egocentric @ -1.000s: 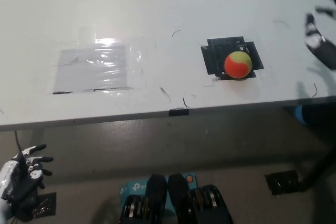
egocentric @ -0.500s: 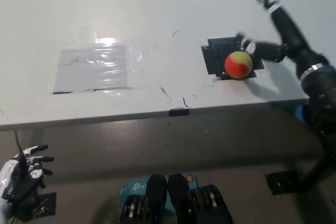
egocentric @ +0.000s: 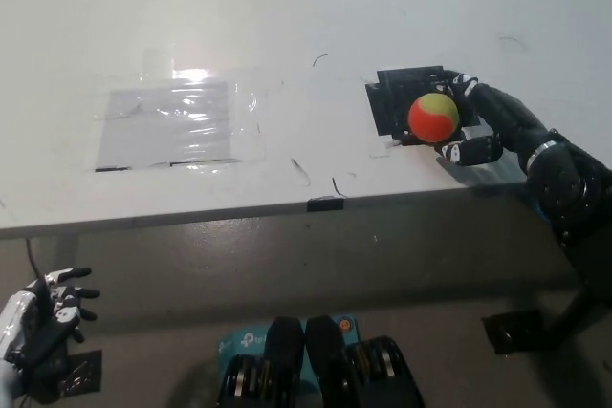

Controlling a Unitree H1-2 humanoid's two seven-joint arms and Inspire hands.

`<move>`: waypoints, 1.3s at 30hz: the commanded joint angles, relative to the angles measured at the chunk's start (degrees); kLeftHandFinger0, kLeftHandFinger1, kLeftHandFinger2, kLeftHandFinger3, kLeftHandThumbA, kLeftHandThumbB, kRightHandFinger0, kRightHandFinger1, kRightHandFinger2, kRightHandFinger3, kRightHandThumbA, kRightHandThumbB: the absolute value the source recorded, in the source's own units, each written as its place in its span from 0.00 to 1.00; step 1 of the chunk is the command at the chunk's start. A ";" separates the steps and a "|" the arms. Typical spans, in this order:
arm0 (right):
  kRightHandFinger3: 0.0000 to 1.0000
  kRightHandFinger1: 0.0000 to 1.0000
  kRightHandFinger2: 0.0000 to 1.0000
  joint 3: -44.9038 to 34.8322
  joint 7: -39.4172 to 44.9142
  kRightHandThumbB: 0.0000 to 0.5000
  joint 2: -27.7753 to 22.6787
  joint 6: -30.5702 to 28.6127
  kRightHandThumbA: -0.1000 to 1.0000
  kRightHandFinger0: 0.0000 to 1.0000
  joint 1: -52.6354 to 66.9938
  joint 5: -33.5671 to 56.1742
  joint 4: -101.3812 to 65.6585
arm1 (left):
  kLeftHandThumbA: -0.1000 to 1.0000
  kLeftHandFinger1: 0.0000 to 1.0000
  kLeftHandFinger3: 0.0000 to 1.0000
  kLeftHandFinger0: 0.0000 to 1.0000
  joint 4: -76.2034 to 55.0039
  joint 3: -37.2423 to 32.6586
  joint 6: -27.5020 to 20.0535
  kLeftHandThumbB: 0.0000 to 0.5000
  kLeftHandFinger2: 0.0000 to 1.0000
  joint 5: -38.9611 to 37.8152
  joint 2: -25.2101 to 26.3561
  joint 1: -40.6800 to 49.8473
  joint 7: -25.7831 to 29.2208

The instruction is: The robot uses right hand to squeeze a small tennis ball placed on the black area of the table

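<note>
- Orange-and-yellow tennis ball point(egocentric: 434, 116) sits on the black patch point(egocentric: 394, 104) of the white table point(egocentric: 287, 26).
- My right hand point(egocentric: 483, 121) cups the ball's right side, fingers wrapped against it.
- My left hand point(egocentric: 40, 317) hangs below the table edge, fingers spread, empty.

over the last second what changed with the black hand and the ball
The black right hand came in from the table's right edge, swung over the black patch, then lowered and curled its fingers around the right side of the tennis ball. The ball kept its spot on the patch. The white left hand stayed low beside the table, fingers apart.
</note>
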 commanded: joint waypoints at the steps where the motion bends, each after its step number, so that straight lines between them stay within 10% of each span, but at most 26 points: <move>1: 1.00 1.00 1.00 0.10 -0.97 0.90 0.55 -4.87 0.76 1.00 -5.51 -2.41 1.83 | 0.26 0.44 0.68 0.32 -0.77 0.15 -0.89 0.00 0.55 0.02 1.28 -1.04 -0.76; 18: 1.00 1.00 1.00 1.94 -0.61 0.89 4.72 -6.12 0.67 1.00 -9.51 -7.27 3.71 | 0.36 0.40 0.62 0.30 -0.81 -0.38 -0.19 0.00 0.52 -0.05 1.06 -2.47 -1.23; 39: 1.00 1.00 1.00 4.02 -1.25 0.94 2.42 -9.02 0.66 1.00 -8.28 -11.32 9.43 | 0.20 0.47 0.75 0.36 -1.82 -0.53 -0.27 0.00 0.60 0.29 1.08 -2.32 -2.08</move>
